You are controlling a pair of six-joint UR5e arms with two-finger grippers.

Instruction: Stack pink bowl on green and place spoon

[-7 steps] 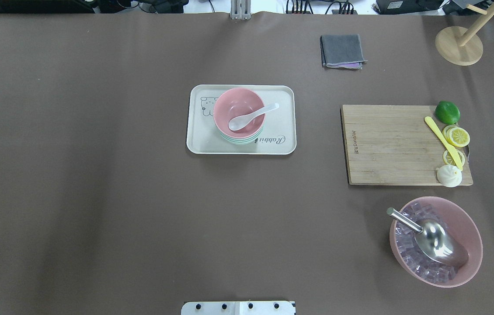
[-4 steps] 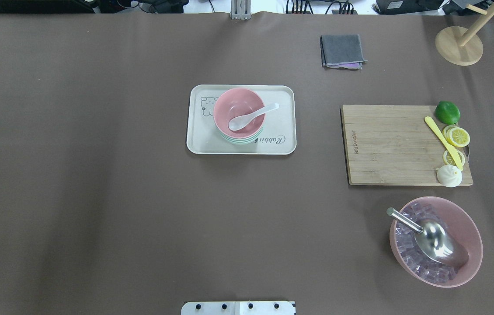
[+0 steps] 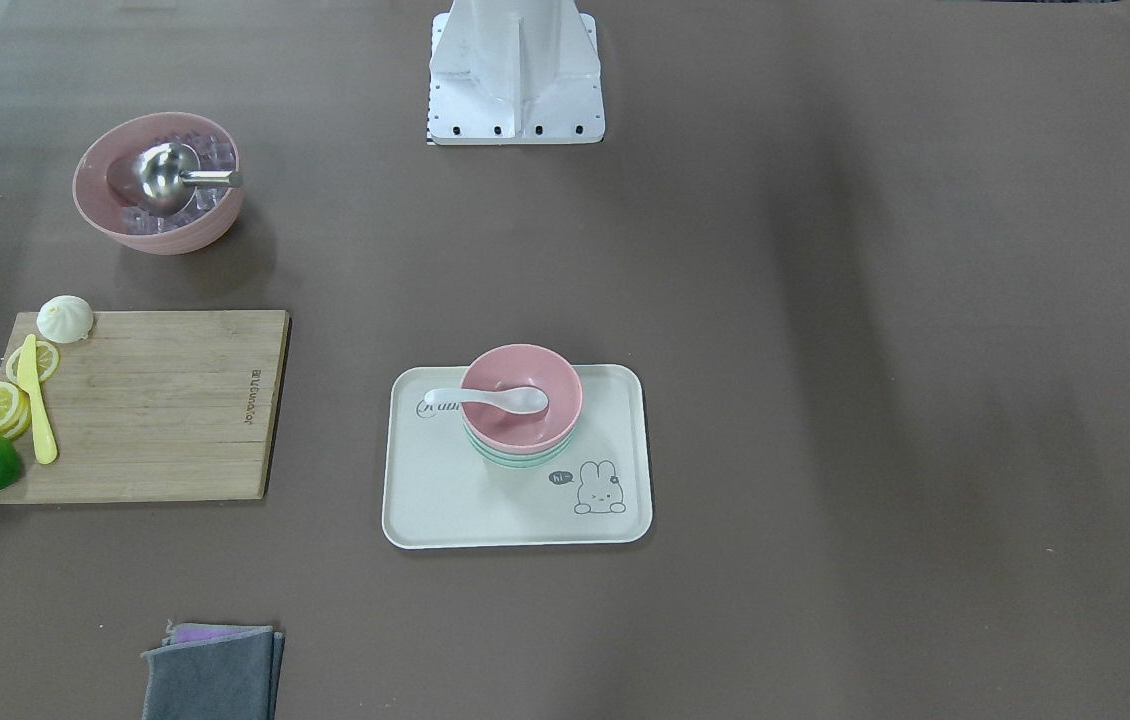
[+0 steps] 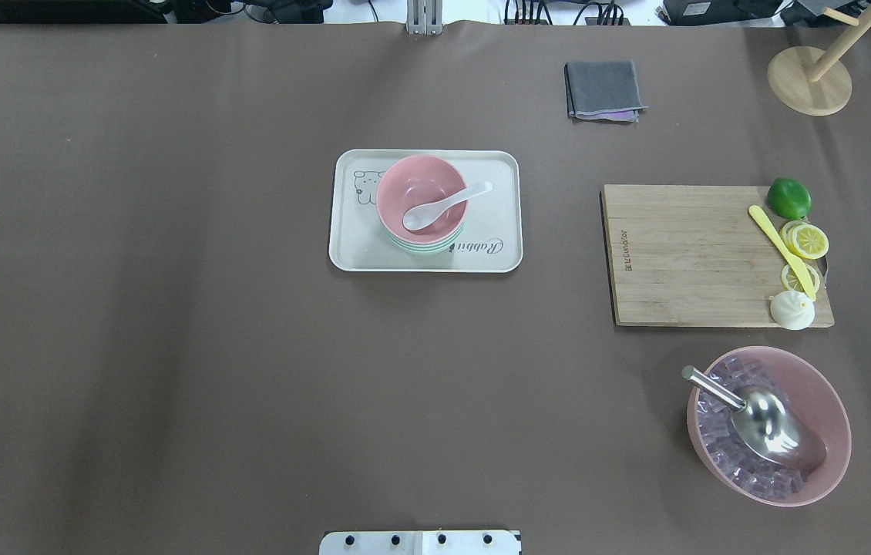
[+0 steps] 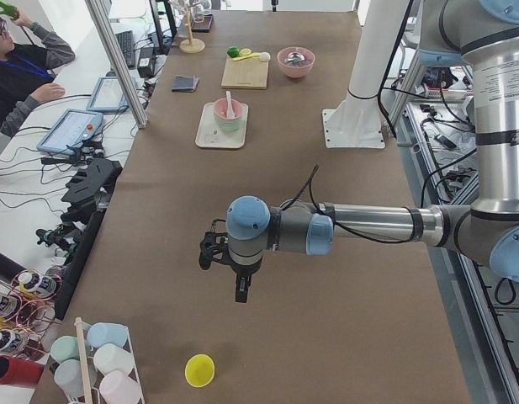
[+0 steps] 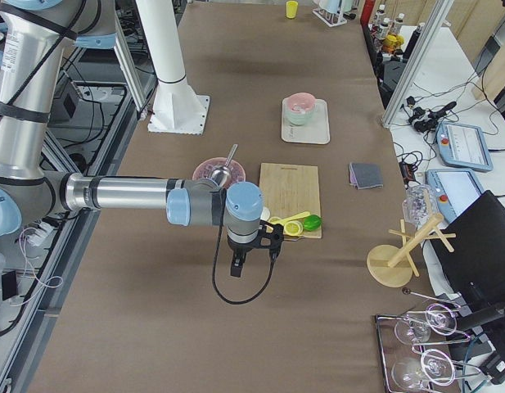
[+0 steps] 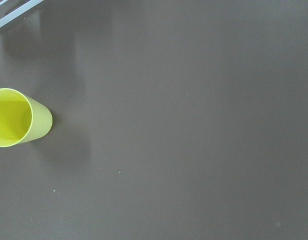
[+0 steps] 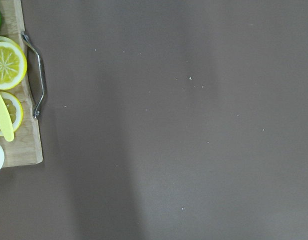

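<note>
Pink bowl (image 4: 414,182) on green bowl (image 4: 426,247), spoon (image 4: 443,206) inside

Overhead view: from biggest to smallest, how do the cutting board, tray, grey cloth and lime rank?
1. cutting board, largest
2. tray, somewhat smaller
3. grey cloth
4. lime, smallest

Bright, even overhead light, all views sharp. Broad soft shadow bands cross the table (image 4: 173,347). Glare on the metal scoop (image 4: 773,428). Pink bowl (image 4: 416,181) casts a faint shadow on the tray (image 4: 351,247).
</note>
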